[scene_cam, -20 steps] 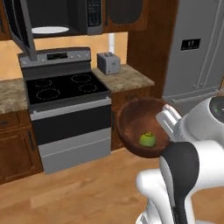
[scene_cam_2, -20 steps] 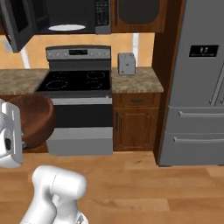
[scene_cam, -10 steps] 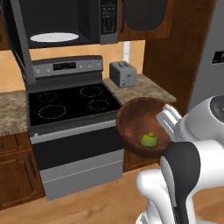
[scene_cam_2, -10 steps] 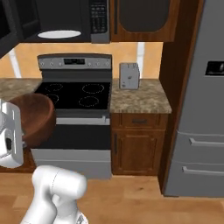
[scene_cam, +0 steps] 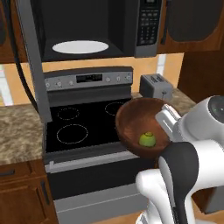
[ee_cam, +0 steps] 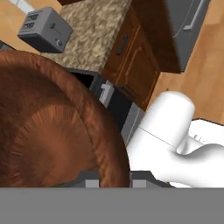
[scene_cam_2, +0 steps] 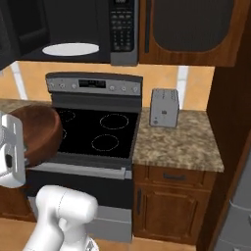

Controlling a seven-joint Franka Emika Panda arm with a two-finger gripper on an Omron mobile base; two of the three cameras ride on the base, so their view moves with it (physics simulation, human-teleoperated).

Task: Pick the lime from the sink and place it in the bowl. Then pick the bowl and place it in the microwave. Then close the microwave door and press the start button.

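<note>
My gripper (ee_cam: 113, 181) is shut on the rim of the dark reddish-brown wooden bowl (scene_cam: 133, 120) and holds it in the air in front of the stove. The small yellow-green lime (scene_cam: 147, 139) lies inside the bowl, near the gripped edge. In the hand view the bowl (ee_cam: 48, 131) sits between the two finger tips. The right base view has the bowl (scene_cam_2: 41, 132) at its left edge. Up above, the black microwave (scene_cam: 87, 26) stands open with its white turntable plate (scene_cam: 80, 46) showing. The microwave door (scene_cam: 29, 57) is swung out to the left. The sink is out of view.
A black glass-top stove (scene_cam: 83, 127) stands under the microwave, flanked by granite counters (scene_cam_2: 176, 142). A grey toaster (scene_cam_2: 164, 108) sits on the right counter. Wooden cabinets (scene_cam_2: 171, 201) run below, and a steel fridge (ee_cam: 192, 17) stands further right.
The whole picture has shifted: the base has driven closer to the stove and microwave, which now loom larger. The bowl with the lime stays held in the same place relative to the arm.
</note>
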